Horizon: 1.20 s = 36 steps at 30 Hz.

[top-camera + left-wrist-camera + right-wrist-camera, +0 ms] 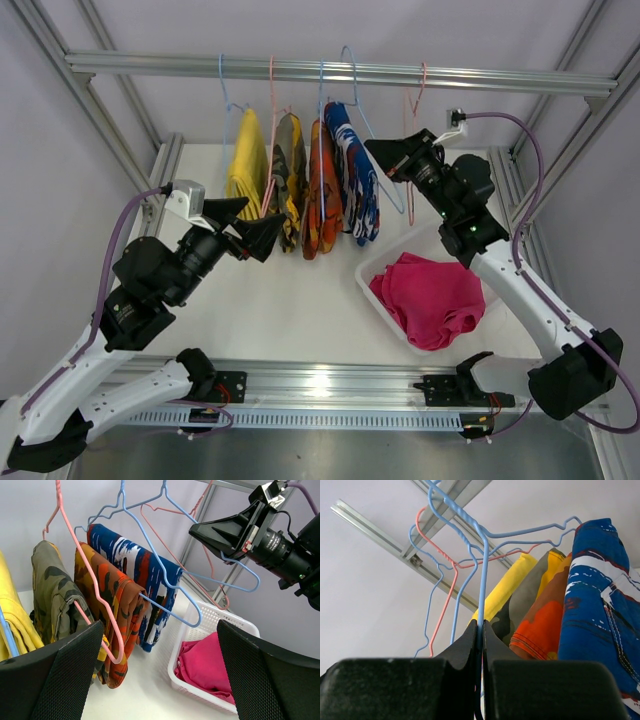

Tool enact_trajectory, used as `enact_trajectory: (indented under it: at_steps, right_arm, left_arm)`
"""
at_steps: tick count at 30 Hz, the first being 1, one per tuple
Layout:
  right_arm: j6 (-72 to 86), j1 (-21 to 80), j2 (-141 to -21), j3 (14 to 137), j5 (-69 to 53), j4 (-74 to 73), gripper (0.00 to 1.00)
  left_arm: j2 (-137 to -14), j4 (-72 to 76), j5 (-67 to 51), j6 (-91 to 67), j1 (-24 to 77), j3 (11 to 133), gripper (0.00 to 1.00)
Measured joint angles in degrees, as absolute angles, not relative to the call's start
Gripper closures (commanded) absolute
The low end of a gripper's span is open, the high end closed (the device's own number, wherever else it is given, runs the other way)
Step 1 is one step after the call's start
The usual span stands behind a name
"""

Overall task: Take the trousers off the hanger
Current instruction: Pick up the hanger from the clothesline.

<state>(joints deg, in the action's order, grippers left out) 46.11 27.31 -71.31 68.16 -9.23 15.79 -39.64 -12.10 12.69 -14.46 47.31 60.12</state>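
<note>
Right hand [481, 626] clamped on pale-blue wire hanger [482, 580]; left hand [161, 625], wide open, empty, should next tug blue-and-white patterned trousers [145, 580] at twelve o'clock.

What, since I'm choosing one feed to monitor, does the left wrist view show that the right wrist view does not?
Only the left wrist view: the white basket holding the pink trousers, the open left gripper, and the right gripper seen from outside.
Only the right wrist view: a close-up of that gripper's jaws shut on the blue hanger.
Both: the yellow trousers, camouflage trousers, orange trousers and blue-and-white trousers, all on hangers.
</note>
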Motion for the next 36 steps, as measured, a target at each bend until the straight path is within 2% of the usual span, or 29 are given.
enact_trajectory:
  at_steps: [17,36]
  right_arm:
    - [43.46,27.81,-65.76,70.04,-8.84,13.50,1.00]
    - [38.33,28.64,-48.29,70.87,-7.86,-1.34,1.00]
  left_arm:
    - [-40.27,-12.12,11.14,-14.44,47.29,60.12,0.01]
    - [-43.55,-12.10,8.29,-12.51,49.10,60.12,0.01]
